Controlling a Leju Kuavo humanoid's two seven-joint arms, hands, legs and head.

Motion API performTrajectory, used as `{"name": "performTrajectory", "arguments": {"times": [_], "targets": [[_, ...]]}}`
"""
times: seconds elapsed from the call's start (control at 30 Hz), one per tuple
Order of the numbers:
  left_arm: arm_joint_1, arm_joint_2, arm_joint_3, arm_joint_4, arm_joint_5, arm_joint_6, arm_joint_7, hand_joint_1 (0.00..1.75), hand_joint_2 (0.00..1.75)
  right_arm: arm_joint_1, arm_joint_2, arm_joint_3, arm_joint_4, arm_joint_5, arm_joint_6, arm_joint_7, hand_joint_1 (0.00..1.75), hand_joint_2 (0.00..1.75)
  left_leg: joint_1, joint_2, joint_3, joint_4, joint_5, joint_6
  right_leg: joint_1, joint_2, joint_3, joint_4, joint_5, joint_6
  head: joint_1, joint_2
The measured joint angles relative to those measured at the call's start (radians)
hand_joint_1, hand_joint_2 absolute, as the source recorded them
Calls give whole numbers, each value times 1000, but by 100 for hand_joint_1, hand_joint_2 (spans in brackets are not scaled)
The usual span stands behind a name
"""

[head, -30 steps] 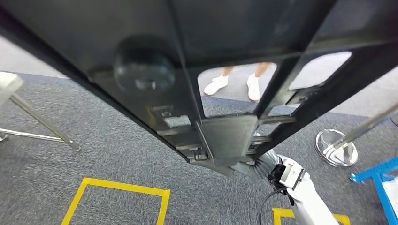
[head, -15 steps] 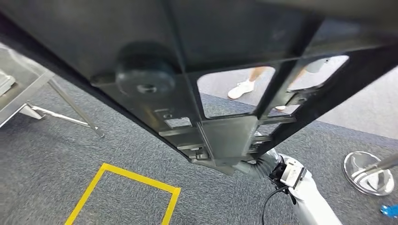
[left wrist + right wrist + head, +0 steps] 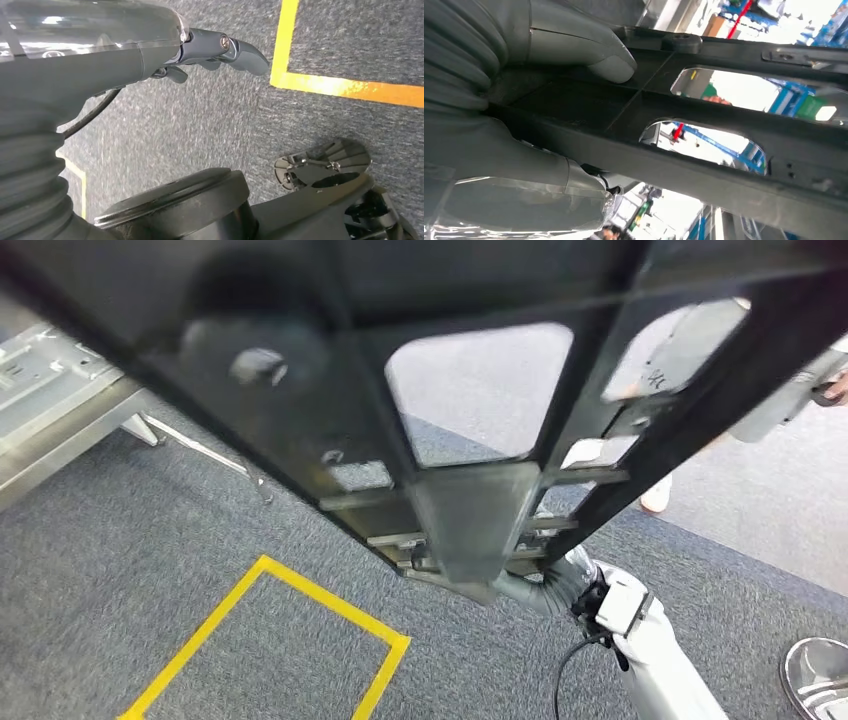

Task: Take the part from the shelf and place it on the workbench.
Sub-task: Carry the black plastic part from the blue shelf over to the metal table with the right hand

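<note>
I am carrying the part point(image 3: 470, 510) in my right hand point(image 3: 539, 100), held high and close in front of the head camera, so it blocks much of my forward view. The right hand is clamped on its solid end: in the right wrist view the thick grey thumb point(image 3: 594, 55) presses on one face of it while the rest of the hand wraps the other side. My left hand point(image 3: 215, 50) hangs down over the floor, holding nothing, fingers loosely curled; I cannot tell how far apart they are.

My judgement is that the step in hand is transport toward the table point(image 3: 60, 410), whose metal edge and slanted legs sit at far left. To do it well I should keep the grip firm, hold the part level, and steer by what shows through its openings and past its edges, since a long frame like this could clip the table edge. A person's shoe point(image 3: 655, 495) shows beyond the part at right, so I would keep the swing small.

The part is a black, matte, moulded lattice: flat bars crossing around rounded window-like cut-outs, with a round boss and small rectangular slots. It looks rigid and fairly light. The carpet point(image 3: 150, 530) is grey and nubbly, crossed by smooth yellow tape point(image 3: 330, 605).
</note>
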Motion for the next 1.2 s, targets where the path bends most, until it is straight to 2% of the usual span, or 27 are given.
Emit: {"name": "performTrajectory", "arguments": {"times": [0.07, 0.1, 0.13, 0.17, 0.23, 0.3, 0.37, 0.4, 0.47, 0.5, 0.53, 0.57, 0.6, 0.63, 0.67, 0.73, 0.8, 0.83, 0.9, 0.93, 0.97, 1.03, 1.07, 1.1, 1.13, 1.17, 1.2], "targets": [[0, 0, 0, 0, 2, 0, -1, 0, 175, -3, 1, -3, 8, -6, 3, 0, 175, 175, 1, -25, -1, 2, 1, 3, -4, 27, -67, 126, -45, 4, 0, 0], [1, 0, 0, 0, 3, 0, -2, 0, 175, -4, 1, -3, 12, -8, 5, -1, 175, 175, 2, -39, -1, 3, 1, 2, -7, 30, -86, 154, -43, 7, 0, 0], [2, -1, 1, 0, 5, 0, -3, 0, 175, -6, 1, -3, 15, -9, 6, -1, 175, 175, 3, -53, -1, 6, 0, 1, -10, 31, -86, 142, -20, 10, 0, 0], [2, -1, 1, 0, 6, 0, -4, 0, 175, -8, 1, -3, 18, -10, 7, -2, 175, 175, 5, -67, -1, 11, -2, -2, -14, 36, -67, 94, 17, 13, 0, 0], [0, -1, 1, 0, 8, 0, -5, 0, 175, -14, 2, -3, 22, -10, 8, -2, 175, 175, 9, -93, -6, 27, -11, -14, -23, 69, -12, -32, 77, 18, 0, 0], [-1, -1, 1, 0, 9, 0, -5, 0, 175, -17, 2, -4, 26, -10, 9, -2, 175, 175, 11, -113, -20, 38, -16, -28, -25, 98, 13, -92, 86, 16, 0, 0], [0, -1, 1, 0, 9, 0, -6, 0, 175, -20, 3, -4, 28, -11, 9, -4, 175, 175, 14, -130, -30, 38, -14, -40, -22, 88, 12, -96, 84, 4, -1, 0], [0, -1, 1, 0, 9, 0, -6, 0, 175, -22, 2, -4, 29, -11, 9, -4, 175, 175, 14, -122, -33, 42, -16, -46, -21, 77, 13, -99, 84, -4, -1, 0], [-1, 0, 1, 0, 8, 1, -5, 0, 175, -26, 0, -4, 29, -12, 9, -5, 175, 175, 13, -74, -55, 92, -46, -55, -22, 53, 17, -104, 84, -18, -1, 0], [-4, 0, 1, 0, 8, 2, -5, 0, 175, -27, -1, -4, 30, -13, 8, -6, 175, 175, 13, -44, -78, 145, -74, -59, -19, 40, 18, -105, 83, -23, -1, 0], [-7, 1, 1, 0, 8, 2, -5, 0, 175, -27, -1, -4, 30, -13, 7, -6, 175, 175, 13, -27, -109, 209, -105, -62, -16, 27, 19, -105, 82, -26, -1, 0], [-11, 2, 1, 0, 7, 2, -6, 0, 175, -27, -1, -4, 31, -13, 7, -7, 175, 175, 14, -20, -137, 268, -128, -64, -13, 13, 19, -105, 80, -28, -1, 0], [-13, 2, 2, 0, 7, 2, -6, 0, 175, -26, -1, -4, 31, -13, 7, -7, 175, 175, 14, -17, -154, 304, -136, -64, -10, -2, 20, -105, 79, -30, -1, 0], [-14, 3, 2, 0, 7, 3, -6, 0, 175, -26, -1, -4, 31, -13, 7, -7, 175, 175, 14, -14, -153, 304, -125, -63, -8, -16, 21, -105, 77, -30, -1, 0], [-13, 3, 2, 0, 7, 3, -6, 0, 175, -26, -1, -4, 31, -13, 7, -7, 175, 175, 14, -10, -132, 266, -98, -59, -6, -28, 24, -105, 75, -30, -1, 0], [-5, 3, 2, 0, 9, 6, -8, 0, 175, -26, -1, -4, 31, -13, 9, -7, 175, 175, 7, 24, -65, 134, -38, -46, -2, -49, 32, -105, 69, -28, -1, 0], [5, 5, 3, 0, 14, 9, -12, 0, 175, -26, -1, -3, 33, -13, 12, -10, 175, 175, -5, 55, -29, 52, -19, -30, 2, -67, 35, -106, 67, -20, -1, 0], [9, 6, 4, 0, 17, 11, -13, 0, 175, -26, -1, 0, 34, -13, 13, -11, 175, 175, -10, 57, -29, 42, -24, -24, 3, -77, 36, -107, 67, -15, -1, 0], [14, 7, 6, 0, 20, 13, -15, 0, 175, -26, -1, 11, 36, -10, 14, -12, 175, 175, -9, 34, -26, 30, -18, -15, 3, -90, 42, -108, 63, -5, -1, 0], [15, 7, 6, 0, 21, 13, -15, 0, 175, -26, -1, 16, 36, -8, 13, -10, 175, 175, -5, 21, -20, 22, -13, -11, 1, -76, 42, -101, 55, 0, -1, 0], [15, 7, 7, 0, 21, 14, -13, 0, 175, -25, 0, 21, 34, -5, 11, -8, 175, 175, -1, 10, -14, 15, -9, -5, 0, -50, 34, -76, 39, 3, -1, 0], [13, 7, 7, 0, 20, 14, -10, 0, 175, -21, 3, 28, 31, 0, 9, -2, 175, 175, 4, -12, -8, 9, -3, 2, -4, 9, -20, 33, -14, 7, -1, 0], [13, 8, 7, 0, 20, 14, -9, 0, 175, -17, 4, 30, 29, 2, 8, -1, 175, 175, 4, -24, -9, 10, -3, 4, -5, 23, -56, 99, -38, 9, -1, 0], [13, 8, 7, 0, 20, 13, -9, 0, 175, -13, 5, 31, 29, 4, 8, 0, 175, 175, 4, -38, -9, 11, -3, 4, -7, 29, -84, 148, -47, 11, -1, 0], [13, 7, 7, 0, 20, 13, -9, 0, 175, -11, 6, 32, 29, 5, 8, 2, 175, 175, 4, -52, -8, 13, -4, 3, -9, 30, -97, 161, -36, 13, -1, 0], [12, 7, 8, 0, 20, 13, -9, 0, 175, -10, 6, 33, 29, 6, 8, 2, 175, 175, 5, -67, -7, 15, -5, 1, -12, 33, -91, 136, -6, 15, -1, 0], [12, 7, 8, 0, 20, 13, -9, 0, 175, -10, 6, 34, 28, 6, 7, 2, 175, 175, 7, -82, -5, 19, -8, -2, -15, 40, -68, 78, 35, 16, -1, 0]]}}
